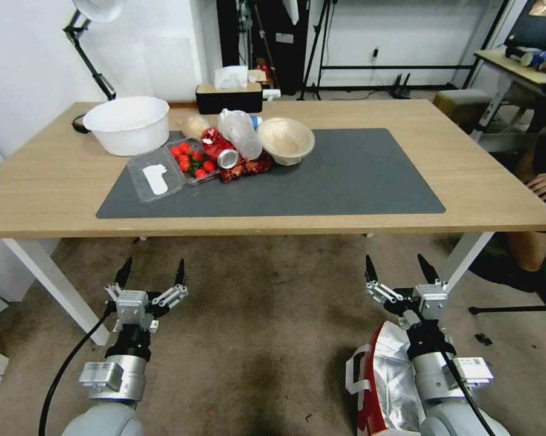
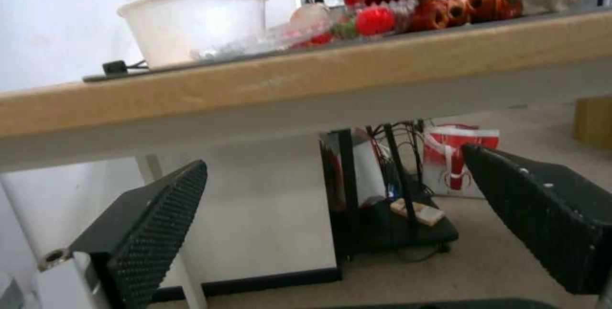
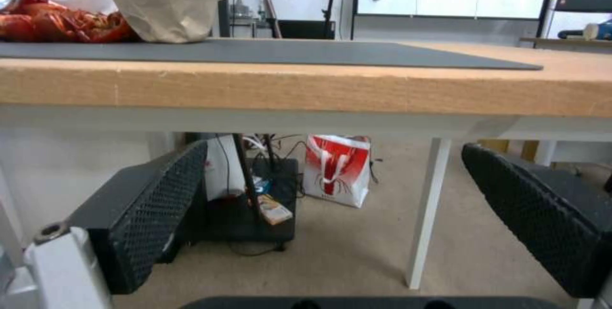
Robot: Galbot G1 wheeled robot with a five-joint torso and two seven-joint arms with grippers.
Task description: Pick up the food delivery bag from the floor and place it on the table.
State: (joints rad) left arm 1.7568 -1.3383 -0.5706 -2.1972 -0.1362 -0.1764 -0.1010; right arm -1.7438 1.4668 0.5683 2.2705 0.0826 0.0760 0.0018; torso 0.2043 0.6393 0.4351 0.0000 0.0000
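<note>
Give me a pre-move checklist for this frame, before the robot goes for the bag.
1. Food delivery bag on the floor, beside the right arm: ok.
2. Right gripper open, empty, above the bag: ok.
3. Left gripper open, empty, over bare carpet: ok.
4. Bag handles within reach: cannot tell, one white strap shows, the arm hides the rest.
5. Landing space on the table: ok, right half of the grey mat is bare; clutter sits on the left half.
6. Grip on bag: not ok, none yet.

Lab-like workroom: tripods (image 1: 321, 42), desk lamp (image 1: 91, 36), stained carpet (image 1: 267, 339).
</note>
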